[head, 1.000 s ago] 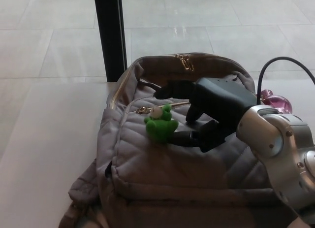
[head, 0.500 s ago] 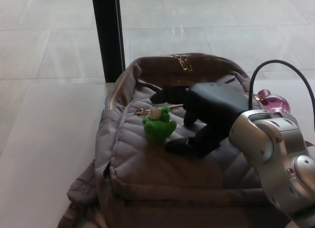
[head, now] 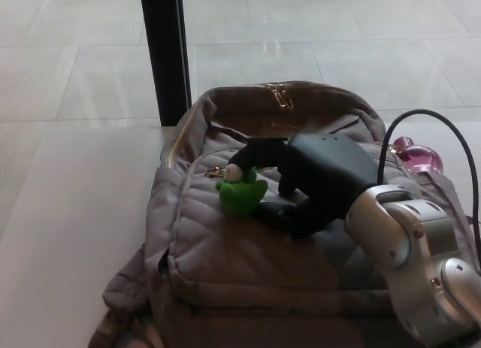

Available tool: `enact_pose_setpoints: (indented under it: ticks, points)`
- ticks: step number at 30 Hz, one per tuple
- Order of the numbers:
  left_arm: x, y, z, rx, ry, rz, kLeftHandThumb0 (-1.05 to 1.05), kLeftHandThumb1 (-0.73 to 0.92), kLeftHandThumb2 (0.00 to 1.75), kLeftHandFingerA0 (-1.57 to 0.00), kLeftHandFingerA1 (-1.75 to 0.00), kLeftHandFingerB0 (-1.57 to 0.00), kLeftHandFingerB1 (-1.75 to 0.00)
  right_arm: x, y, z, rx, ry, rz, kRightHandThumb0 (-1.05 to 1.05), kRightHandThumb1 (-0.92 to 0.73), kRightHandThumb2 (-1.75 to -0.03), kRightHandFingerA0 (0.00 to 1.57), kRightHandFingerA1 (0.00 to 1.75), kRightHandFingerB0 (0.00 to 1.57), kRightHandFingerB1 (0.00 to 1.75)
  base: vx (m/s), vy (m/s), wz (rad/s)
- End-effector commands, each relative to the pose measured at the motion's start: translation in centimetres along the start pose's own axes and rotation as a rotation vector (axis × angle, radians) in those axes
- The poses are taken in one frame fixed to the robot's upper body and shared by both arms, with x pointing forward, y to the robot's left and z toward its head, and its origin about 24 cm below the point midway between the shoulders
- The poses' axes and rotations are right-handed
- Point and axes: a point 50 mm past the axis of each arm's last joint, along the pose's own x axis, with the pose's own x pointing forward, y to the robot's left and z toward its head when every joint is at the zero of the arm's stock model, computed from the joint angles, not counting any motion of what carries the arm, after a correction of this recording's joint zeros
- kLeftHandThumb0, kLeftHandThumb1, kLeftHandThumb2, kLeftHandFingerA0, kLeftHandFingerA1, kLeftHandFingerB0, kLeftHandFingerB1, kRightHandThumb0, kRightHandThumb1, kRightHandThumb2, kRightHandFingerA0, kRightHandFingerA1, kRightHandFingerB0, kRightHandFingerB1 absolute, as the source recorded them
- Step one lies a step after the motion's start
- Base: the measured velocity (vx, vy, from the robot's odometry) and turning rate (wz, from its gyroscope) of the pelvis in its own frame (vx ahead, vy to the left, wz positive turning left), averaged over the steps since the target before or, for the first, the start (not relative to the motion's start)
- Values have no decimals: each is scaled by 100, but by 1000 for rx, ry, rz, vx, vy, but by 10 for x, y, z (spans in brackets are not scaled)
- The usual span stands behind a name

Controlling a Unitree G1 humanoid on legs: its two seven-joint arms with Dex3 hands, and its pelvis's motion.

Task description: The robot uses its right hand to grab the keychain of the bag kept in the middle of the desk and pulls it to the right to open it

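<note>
A grey quilted backpack (head: 225,265) lies on the desk (head: 68,213) with its front pocket facing up. A green frog keychain (head: 242,193) hangs from the gold zipper pull (head: 216,170) at the left end of the pocket zipper. My right hand (head: 304,183) rests on the bag just right of the frog. Its upper fingers (head: 252,156) reach over the frog's white top and its thumb (head: 272,213) lies against the frog's lower right side. The fingers are still apart, not clamped. My left hand does not show.
A black post (head: 161,51) stands behind the bag's left corner. A pink round object (head: 418,154) sits by the bag's right side. A black cable (head: 421,126) arcs over my silver right forearm (head: 413,250). Tiled floor lies beyond the desk edge.
My right hand has barely moved on the bag beside the frog. Its upper fingers have lowered onto the frog's top, and the thumb has come up beside it.
</note>
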Motion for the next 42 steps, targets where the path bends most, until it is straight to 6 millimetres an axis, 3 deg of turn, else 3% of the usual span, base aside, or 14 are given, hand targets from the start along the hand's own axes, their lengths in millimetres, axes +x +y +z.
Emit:
enact_pose_setpoints:
  ticks: [1, 11, 14, 18, 19, 20, 22, 24, 26, 28, 33, 34, 41, 42]
  points:
    - [0, 2, 2, 8, -19, 25, -105, 56, 143, -107, -120, -96, -110, -4, 22, -2, 42, -38, -23, -24, -68, -88, 89, 175, 93, 81, 0, 0, 0]
    - [-1, 0, 1, 33, -34, 19, -105, 55, 141, -99, -113, -89, -105, 0, 32, 7, 70, -83, -69, -27, -56, -99, 94, 175, 95, 79, 0, 0, 0]
    - [-1, 0, 1, 38, -43, 18, -105, 68, 121, -99, -114, -84, -105, 1, 33, 8, 67, -90, -69, -27, -58, -95, 93, 175, 94, 78, 0, 0, 0]
    - [0, -3, 2, 46, -44, 26, -105, 72, 121, -99, -112, -84, -104, 0, 33, 6, 52, -125, -89, -32, -57, -101, 95, 169, 93, 100, 0, 0, 0]
    - [0, -3, 3, 45, -49, 21, -105, 60, 144, -98, -113, -90, -106, 0, 33, 6, 53, -122, -89, -34, -55, -102, 95, 169, 92, 107, 0, 0, 0]
    - [0, -4, 2, 34, -51, 22, -105, 78, 120, -99, -115, -87, -107, 0, 34, 4, 49, -99, -84, -36, -55, -94, 89, 175, 86, 117, 0, 0, 0]
    - [0, -4, 3, 49, -52, 21, -105, 79, 121, -98, -115, -85, -107, -1, 35, 3, 43, -89, -78, -37, -48, -99, 112, 162, 89, 125, 0, 0, 0]
    - [1, -4, 5, 67, -54, 30, -105, 81, 122, -98, -114, -85, -106, -1, 37, 2, 22, -89, -85, -30, -48, -115, 89, 175, 77, 162, 0, 0, 0]
    - [1, -5, 5, 43, -54, 29, -105, 80, 120, -98, -116, -86, -108, -1, 37, 1, -8, -93, -97, -30, -44, -118, 90, 175, 77, 165, 0, 0, 0]
    - [1, -5, 6, 36, -53, 27, -105, 80, 122, -98, -116, -86, -108, -1, 37, 1, -36, -97, -105, -31, -46, -117, 96, 175, 77, 139, 0, 0, 0]
    - [1, -6, 8, 41, -65, 28, -105, 83, 121, -97, -118, -89, -109, -1, 33, -2, -159, -136, -168, -35, -33, -131, 97, 175, 76, 171, 0, 0, 0]
    - [1, -6, 8, 56, -67, 32, -105, 67, 145, -97, -115, -92, -108, -1, 33, -4, -157, -127, -166, -36, -35, -132, 99, 175, 78, 173, 0, 0, 0]
    - [1, -5, 4, 26, -55, 40, -105, 67, 144, -100, -118, -92, -110, -3, 27, -12, -114, -85, -217, -31, -38, -125, 102, 175, 86, 154, 0, 0, 0]
    - [1, -5, 3, 34, -54, 41, -105, 87, 120, -101, -117, -90, -109, -4, 23, -13, -96, -66, -230, -34, -55, -95, 99, 175, 81, 111, 0, 0, 0]
